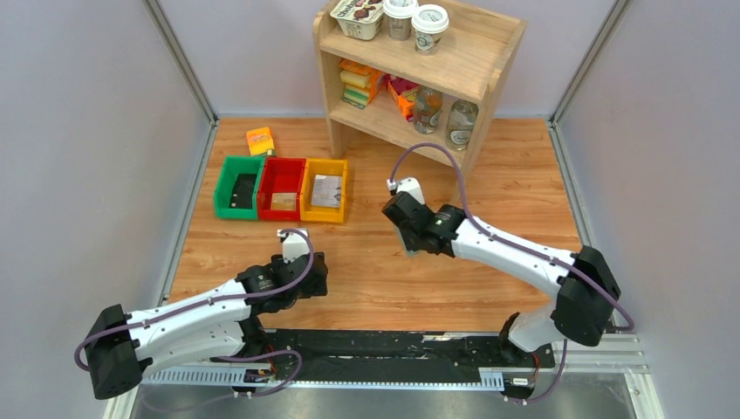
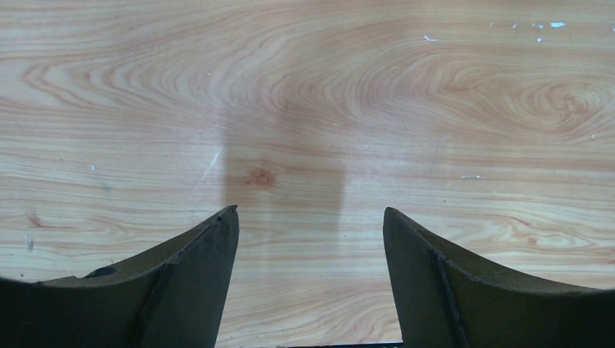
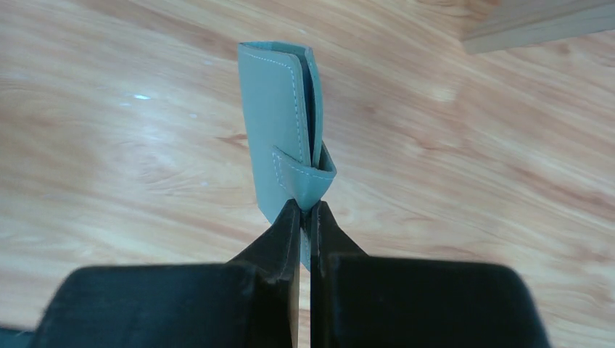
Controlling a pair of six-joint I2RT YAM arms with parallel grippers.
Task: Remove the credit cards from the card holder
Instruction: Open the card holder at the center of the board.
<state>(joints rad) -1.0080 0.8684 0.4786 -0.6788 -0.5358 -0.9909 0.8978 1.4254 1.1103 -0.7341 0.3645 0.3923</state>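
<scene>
Holding nothing in the left gripper (image 2: 310,212), spread wide; pinching the card holder (image 3: 279,109) in the right gripper (image 3: 308,209).
Caught only at its near end, folded shut just beyond the fingertips; liable to slip or twist from so thin a bite.

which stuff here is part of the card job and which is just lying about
Job: sage-green folded card holder, pinched in the right gripper; open left gripper.
Lying about: green plastic bin; red plastic bin; yellow plastic bin; orange packet; wooden shelf.
</scene>
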